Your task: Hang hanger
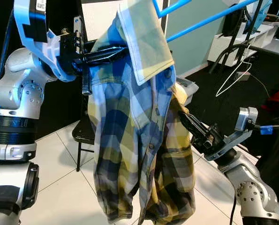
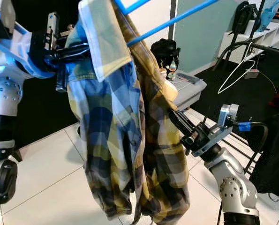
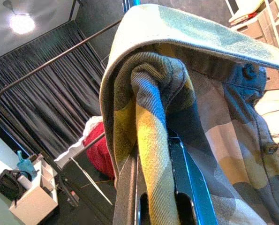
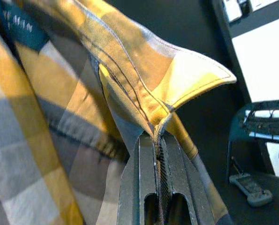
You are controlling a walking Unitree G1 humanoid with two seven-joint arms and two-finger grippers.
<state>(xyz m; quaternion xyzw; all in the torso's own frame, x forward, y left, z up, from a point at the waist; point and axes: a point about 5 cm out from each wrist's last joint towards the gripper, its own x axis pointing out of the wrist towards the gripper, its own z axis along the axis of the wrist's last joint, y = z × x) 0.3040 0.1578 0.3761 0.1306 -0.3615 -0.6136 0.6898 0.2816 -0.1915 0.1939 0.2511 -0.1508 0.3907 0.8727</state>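
A blue, yellow and grey plaid shirt (image 1: 139, 154) hangs in front of me with its collar turned up. Blue hanger (image 1: 200, 21) bars run from the collar up to the right. My left gripper (image 1: 106, 52) is raised at the shirt's shoulder and shut on the bunched fabric (image 3: 148, 93). Low on the right, my right gripper (image 1: 184, 117) is shut on the shirt's yellow front edge (image 4: 144, 93), with the seam pinched between its fingers (image 4: 134, 187). How the hanger sits inside the shirt is hidden.
A black chair (image 1: 83, 133) stands behind the shirt on the white tiled floor (image 1: 64, 187). A dark clothes rack (image 1: 242, 37) with a white wire hanger (image 1: 233, 77) is at the back right. A grey bin (image 2: 188, 86) and black bag (image 2: 165, 49) sit behind.
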